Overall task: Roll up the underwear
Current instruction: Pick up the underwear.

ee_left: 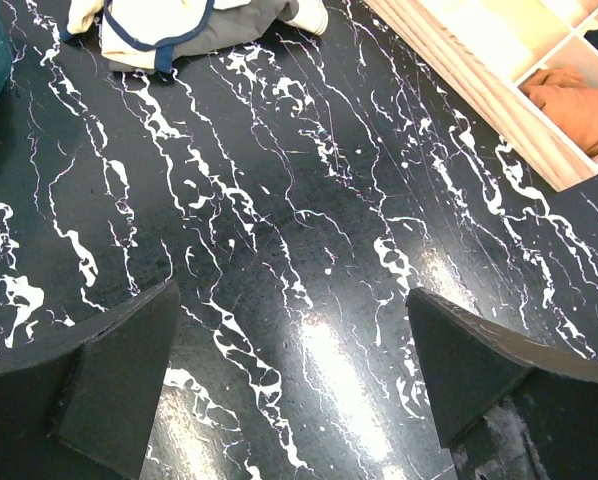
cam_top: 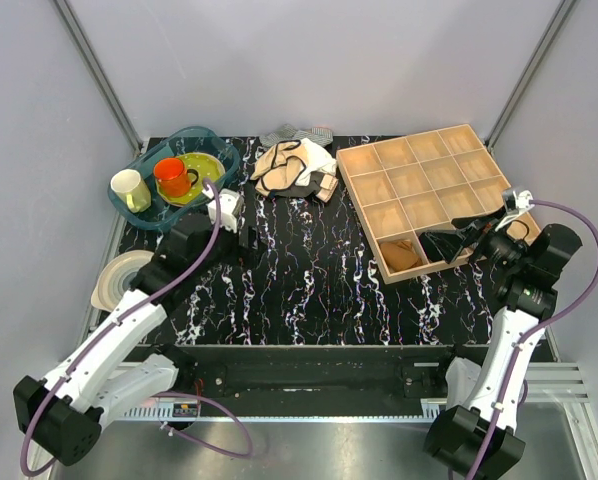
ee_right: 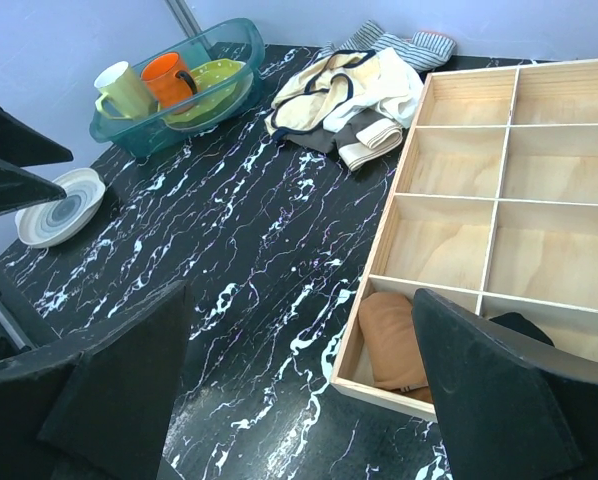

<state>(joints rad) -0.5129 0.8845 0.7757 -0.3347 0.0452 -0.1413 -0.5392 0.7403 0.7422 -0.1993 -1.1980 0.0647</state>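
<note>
The left gripper (ee_left: 294, 345) has its jaws spread fully apart and holds nothing; bare marbled tabletop (ee_left: 279, 200) lies between them. The underwear (ee_left: 149, 30) lies well ahead of these jaws, toward the left finger's side, on top of a clothes pile (ee_left: 269, 15). The right gripper (ee_right: 299, 360) is equally wide open and empty, with a wooden tray (ee_right: 379, 250) corner just ahead of its right finger.

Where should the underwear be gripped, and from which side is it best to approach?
Pinch the black-edged rim on the near side of the underwear, coming down from above. It lies crumpled on top of a pile of other cloths, so a shallow pinch on that exposed edge probably lifts it alone.
</note>
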